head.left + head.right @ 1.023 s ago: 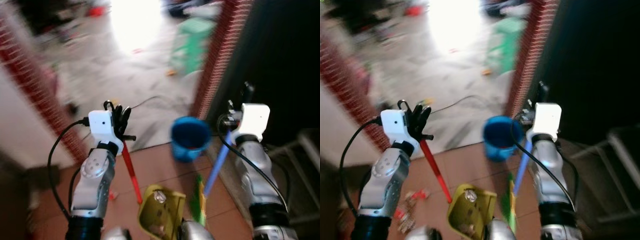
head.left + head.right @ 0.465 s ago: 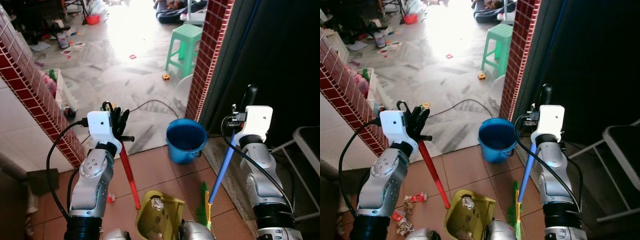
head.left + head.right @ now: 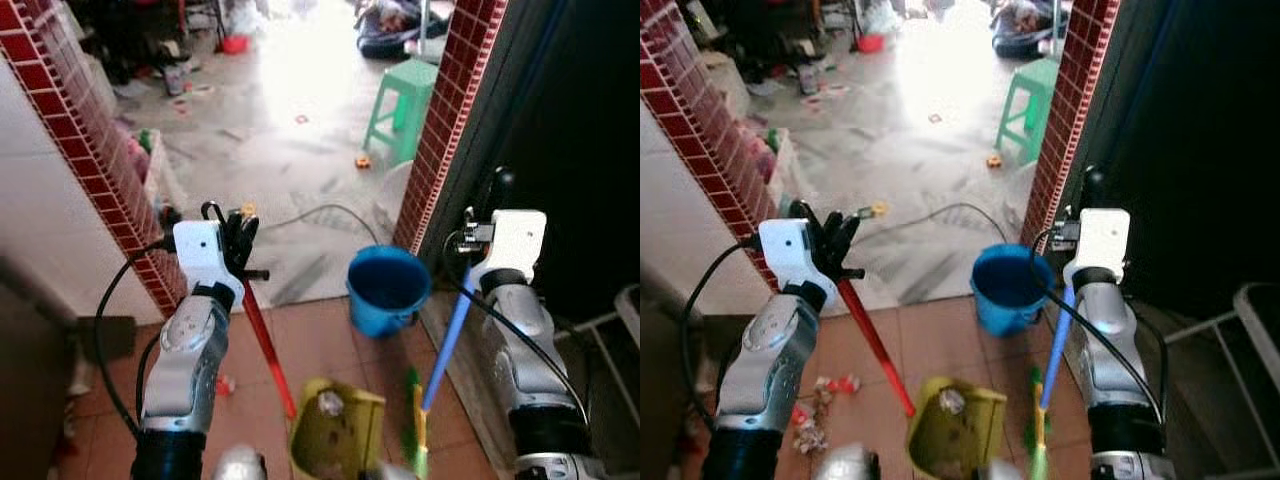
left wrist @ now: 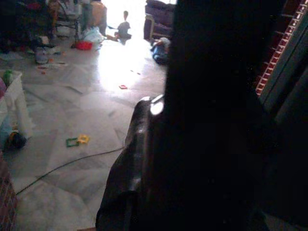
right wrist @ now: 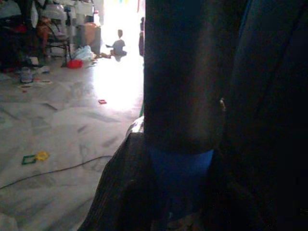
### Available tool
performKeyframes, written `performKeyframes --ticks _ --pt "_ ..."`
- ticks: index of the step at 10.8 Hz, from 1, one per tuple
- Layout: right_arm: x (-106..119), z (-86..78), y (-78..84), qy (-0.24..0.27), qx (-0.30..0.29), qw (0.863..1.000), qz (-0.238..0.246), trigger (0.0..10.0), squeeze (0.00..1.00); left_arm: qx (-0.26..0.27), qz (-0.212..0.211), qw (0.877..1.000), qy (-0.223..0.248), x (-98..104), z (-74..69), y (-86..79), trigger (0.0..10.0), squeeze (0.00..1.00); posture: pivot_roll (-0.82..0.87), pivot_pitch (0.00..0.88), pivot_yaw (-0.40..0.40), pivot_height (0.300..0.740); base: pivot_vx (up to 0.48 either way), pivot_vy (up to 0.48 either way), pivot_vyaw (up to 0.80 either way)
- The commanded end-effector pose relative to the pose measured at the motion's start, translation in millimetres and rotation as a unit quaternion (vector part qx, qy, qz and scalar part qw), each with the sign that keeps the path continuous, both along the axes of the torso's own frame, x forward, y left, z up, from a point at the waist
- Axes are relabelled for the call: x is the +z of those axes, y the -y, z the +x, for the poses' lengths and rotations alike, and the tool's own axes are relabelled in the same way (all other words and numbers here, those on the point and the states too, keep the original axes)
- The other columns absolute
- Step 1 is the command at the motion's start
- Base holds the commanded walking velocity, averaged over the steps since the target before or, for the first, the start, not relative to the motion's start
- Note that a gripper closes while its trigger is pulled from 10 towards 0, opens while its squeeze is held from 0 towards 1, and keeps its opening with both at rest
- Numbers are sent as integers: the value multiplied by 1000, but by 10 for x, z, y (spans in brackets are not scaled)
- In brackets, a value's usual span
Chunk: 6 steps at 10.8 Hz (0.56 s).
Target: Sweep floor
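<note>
My left gripper (image 3: 238, 243) is shut on the top of a red handle (image 3: 268, 345). The handle slants down to a yellow-green dustpan (image 3: 335, 437) on the terracotta tiles, with scraps of litter inside. My right gripper (image 3: 485, 222) is shut on the blue broom handle (image 3: 450, 330), just under its black end cap (image 3: 501, 185). The broom's green bristles (image 3: 414, 420) rest on the floor beside the dustpan. In the right wrist view the blue handle (image 5: 180, 178) sits between dark fingers. Loose wrappers (image 3: 818, 415) lie on the tiles to the left of the dustpan.
A blue bucket (image 3: 388, 290) stands at the doorway between two red brick pillars (image 3: 85, 140) (image 3: 452, 110). Beyond lie a marble floor with a cable (image 3: 315, 213), a green stool (image 3: 403, 92) and scattered toys. A white metal rack (image 3: 612, 330) stands at the right.
The whole picture has shifted as the camera moved, and the motion blur has mostly cleared. Both grippers keep their hold on the two handles at about the same height.
</note>
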State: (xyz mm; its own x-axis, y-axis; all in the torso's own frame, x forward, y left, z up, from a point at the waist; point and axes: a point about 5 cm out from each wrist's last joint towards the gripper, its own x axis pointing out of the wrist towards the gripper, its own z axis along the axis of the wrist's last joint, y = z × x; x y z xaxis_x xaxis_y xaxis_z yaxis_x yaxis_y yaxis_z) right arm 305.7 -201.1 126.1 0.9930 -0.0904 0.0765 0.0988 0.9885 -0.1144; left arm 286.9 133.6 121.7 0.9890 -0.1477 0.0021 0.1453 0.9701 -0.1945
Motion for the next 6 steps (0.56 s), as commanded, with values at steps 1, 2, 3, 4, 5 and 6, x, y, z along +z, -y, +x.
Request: performKeyframes --ticks 1,2,3,4,5,6 --pt "135 33 -18 26 5 1000 -1 10000 0 0 -1 1000 22 116 46 1 10000 0 -59 0 -5 740 0 0 0" --pt "142 40 -15 26 4 1000 -2 10000 0 6 -4 1000 23 118 57 -5 10000 0 -59 0 -4 740 0 0 0" --pt "145 42 -13 27 5 1000 -2 10000 0 13 -2 1000 26 129 68 -32 10000 0 -59 0 -4 740 0 0 0" --pt "144 44 -17 27 7 1000 1 10000 0 17 -2 1000 25 129 73 -49 10000 0 -57 0 -4 740 0 0 0" --pt "181 54 -62 35 29 999 19 10000 0 22 -4 999 23 124 87 -70 10000 0 -56 0 -4 740 0 0 -475" --pt "222 78 -77 41 34 998 19 10000 0 22 -4 999 23 124 90 -70 10000 0 -56 0 -4 740 0 0 0"
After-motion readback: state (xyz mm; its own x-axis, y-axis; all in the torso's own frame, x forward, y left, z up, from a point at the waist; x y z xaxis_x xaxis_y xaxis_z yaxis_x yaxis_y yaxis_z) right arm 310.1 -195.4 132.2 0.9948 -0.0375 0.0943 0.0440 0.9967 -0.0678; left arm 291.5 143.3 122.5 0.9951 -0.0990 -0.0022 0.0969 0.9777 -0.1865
